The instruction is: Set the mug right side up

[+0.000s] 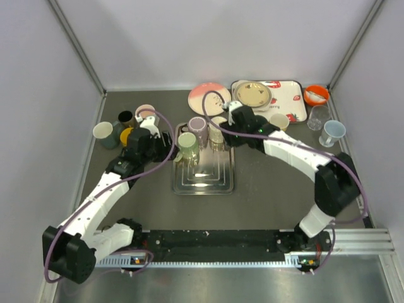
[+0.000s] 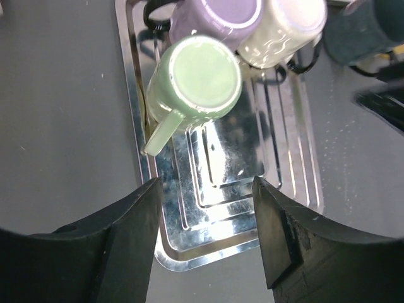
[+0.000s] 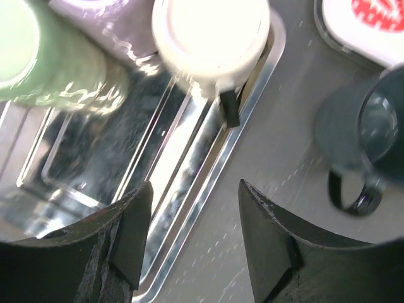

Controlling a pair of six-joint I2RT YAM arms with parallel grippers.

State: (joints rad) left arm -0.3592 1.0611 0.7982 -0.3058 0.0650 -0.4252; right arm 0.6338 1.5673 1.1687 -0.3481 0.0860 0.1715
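Three mugs stand upside down at the far end of the steel tray [image 1: 203, 180]: a green mug [image 1: 187, 145], a purple mug [image 1: 197, 125] and a cream mug [image 1: 216, 134]. In the left wrist view the green mug [image 2: 201, 76] shows its base, handle pointing down-left, with the purple mug [image 2: 218, 16] and cream mug [image 2: 284, 25] behind. My left gripper [image 2: 205, 218] is open and empty above the tray's [image 2: 221, 252] left rim. My right gripper [image 3: 194, 237] is open and empty over the tray's right rim [image 3: 218, 170], just short of the cream mug [image 3: 211, 35].
A dark teal mug [image 3: 372, 126] stands upright right of the tray. Several cups [image 1: 104, 132] cluster at the back left. A pink plate [image 1: 208, 98], a strawberry tray [image 1: 284, 104], an orange bowl [image 1: 315, 95], a clear glass [image 1: 317, 117] and a light blue cup [image 1: 332, 132] sit at the back right.
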